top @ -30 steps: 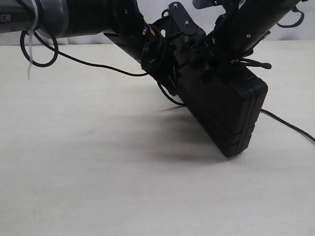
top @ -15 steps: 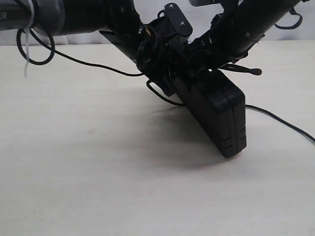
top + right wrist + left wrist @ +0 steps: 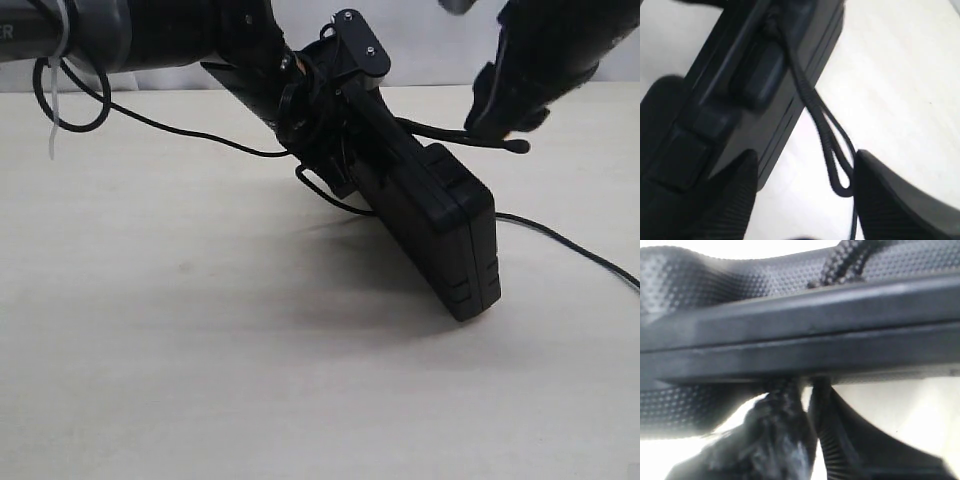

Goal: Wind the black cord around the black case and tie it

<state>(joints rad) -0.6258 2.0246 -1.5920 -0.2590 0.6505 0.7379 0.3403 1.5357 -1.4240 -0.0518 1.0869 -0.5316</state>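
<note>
The black case [image 3: 440, 225] stands tilted on one lower corner on the table, and my left gripper [image 3: 335, 130] is shut on its raised end. In the left wrist view the case's edge [image 3: 800, 340] fills the frame, with the braided black cord [image 3: 847, 260] crossing it above and running down beside a ribbed finger [image 3: 840, 440]. The cord's narrow loop [image 3: 490, 140] sticks out from the case's top toward my right gripper [image 3: 500, 115], which hangs open just off the case. In the right wrist view the loop [image 3: 837, 160] lies between the open fingers, against one of them.
More cord trails over the table to the right [image 3: 575, 248] and to the left [image 3: 190, 132]. A glossy robot cable with a white zip tie [image 3: 55, 95] hangs from the left arm. The pale tabletop [image 3: 200, 380] spreads out in front.
The right gripper has drawn back up and to the right, off the case. The case turned slightly more edge-on, then stayed still in the left gripper.
</note>
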